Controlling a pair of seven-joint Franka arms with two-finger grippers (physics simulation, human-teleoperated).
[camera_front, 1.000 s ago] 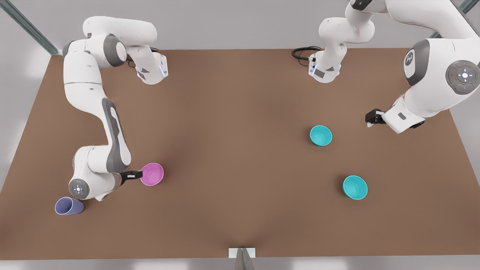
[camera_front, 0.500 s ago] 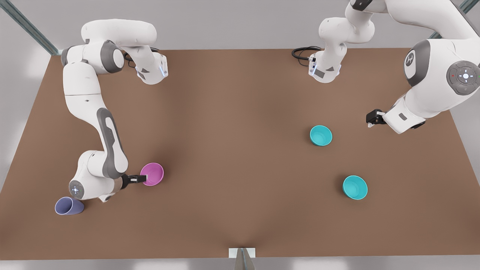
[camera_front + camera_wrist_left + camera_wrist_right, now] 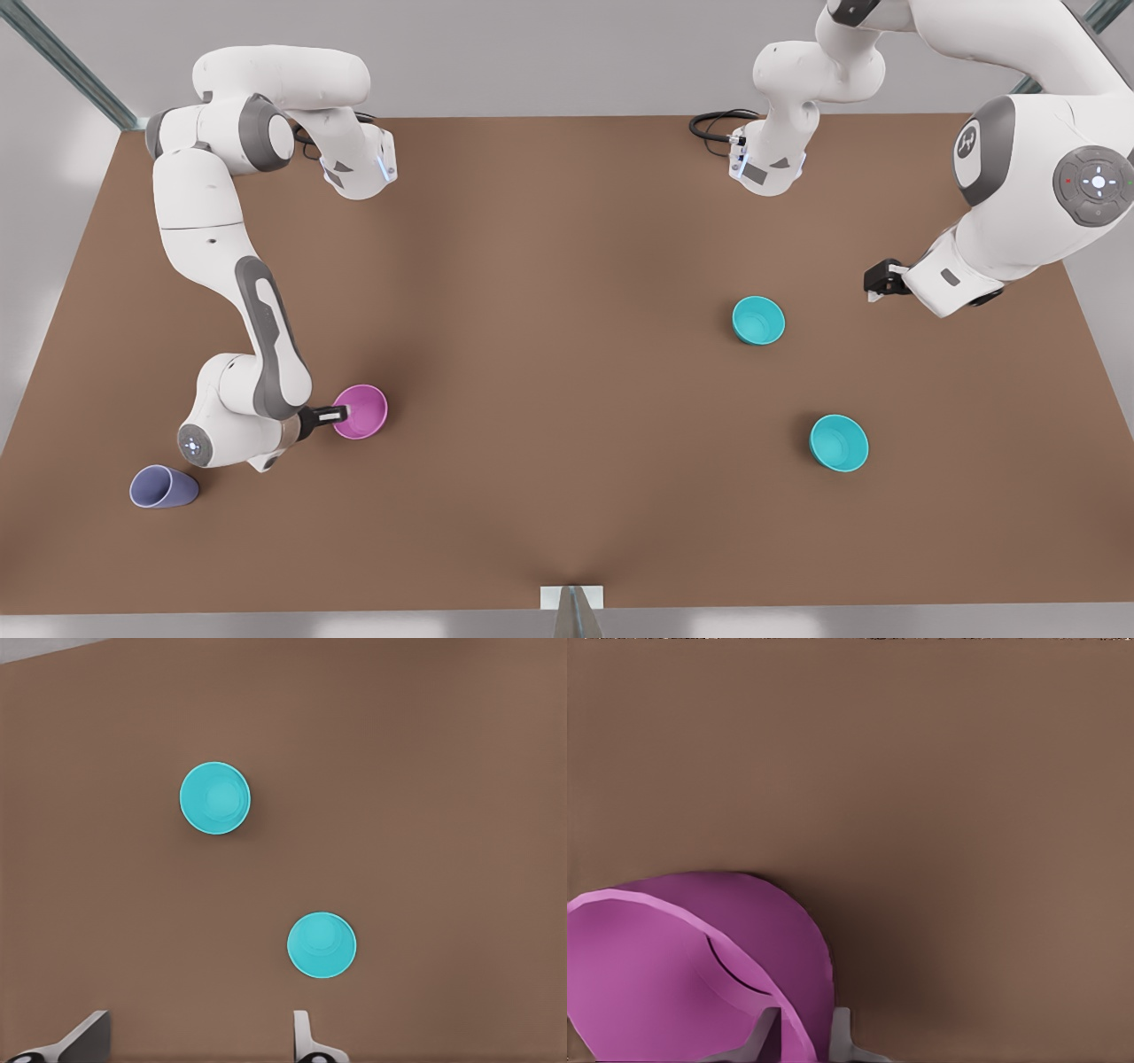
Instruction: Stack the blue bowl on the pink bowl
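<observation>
The pink bowl (image 3: pixel 363 411) sits near the front view's left. My right gripper (image 3: pixel 338 413) is shut on its rim; in the right wrist view one finger is inside and one outside the pink bowl's wall (image 3: pixel 673 966), gripper (image 3: pixel 802 1032). Two alike blue bowls stand at the front view's right, one farther back (image 3: pixel 758 320) and one nearer the front edge (image 3: pixel 838 442). My left gripper (image 3: pixel 879 281) hangs open above the table beyond them, apart from both. In the left wrist view both blue bowls (image 3: pixel 215 798) (image 3: pixel 322 944) lie ahead of its spread fingers (image 3: pixel 303 1035).
A lavender-blue tapered cup (image 3: pixel 162 486) stands upright near the front left corner, close to the right arm's wrist. A black cable (image 3: pixel 713 124) coils at the back by an arm base. The brown table (image 3: pixel 549 354) spreads wide between the bowls.
My right gripper has slid a little toward the front view's right, onto the pink bowl's rim, and its arm has shifted with it. The left arm and the blue bowls stay put.
</observation>
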